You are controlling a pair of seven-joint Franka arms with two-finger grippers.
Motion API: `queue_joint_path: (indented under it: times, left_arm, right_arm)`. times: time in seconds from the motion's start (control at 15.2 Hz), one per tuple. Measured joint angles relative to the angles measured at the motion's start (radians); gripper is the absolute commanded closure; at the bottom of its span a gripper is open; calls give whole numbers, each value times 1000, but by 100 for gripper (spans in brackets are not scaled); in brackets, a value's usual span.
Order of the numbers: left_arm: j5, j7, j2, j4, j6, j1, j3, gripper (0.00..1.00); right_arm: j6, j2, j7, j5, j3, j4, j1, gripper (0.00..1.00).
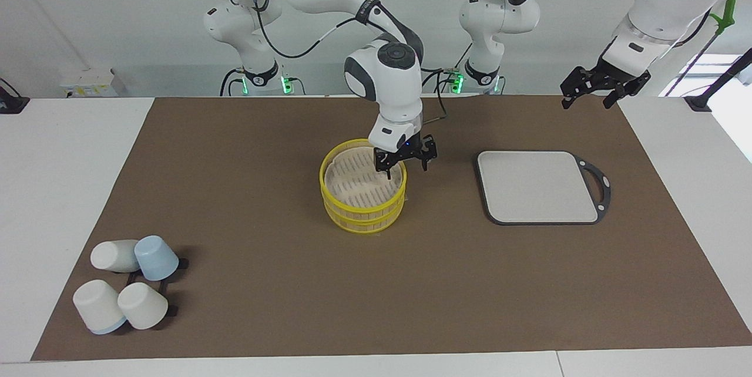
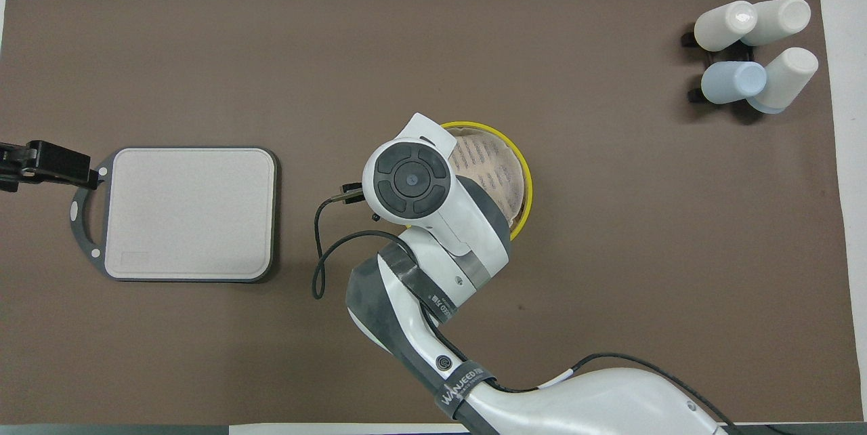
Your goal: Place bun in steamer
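Note:
The steamer [image 1: 364,210] is a round basket with yellow rims and a cream slatted floor, standing mid-table. My right gripper [image 1: 405,168] hangs open just over its rim on the side toward the left arm's end, with nothing between its fingers. No bun shows in either view; the gripper covers part of the steamer's floor. In the overhead view the right arm's wrist hides the gripper and much of the steamer [image 2: 526,181]. My left gripper [image 1: 587,101] waits open in the air over the table's edge at the left arm's end, and it also shows as the left gripper [image 2: 27,164] from above.
A grey square board [image 1: 537,186] with a dark handle lies between the steamer and the left arm's end. Several white and blue cups [image 1: 126,283] lie on a rack at the right arm's end, farther from the robots. A cable loops off the right wrist.

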Motion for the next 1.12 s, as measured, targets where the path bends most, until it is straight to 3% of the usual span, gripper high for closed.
queue_joint_path:
  times: [0.2,0.46,0.66,0.86,1.12]
  left_arm:
    - [0,0,0,0,0,0,0,0]
    - [0,9,0,-2,2,0,0,0]
    - [0,22,0,-2,3,0,0,0]
    - [0,25,0,-2,3,0,0,0]
    - [0,26,0,-2,3,0,0,0]
  right_arm:
    - [-171,-67,-5,-1,-25,13,-87,0]
    - [-451,-193,-92,-1,-30,15,-284,0]
    - [-572,-307,-189,-1,-32,-1,-385,0]
    - [-587,-421,-340,-1,-33,-93,-483,0]
    - [-528,-484,-393,-34,-31,-236,-507,0]
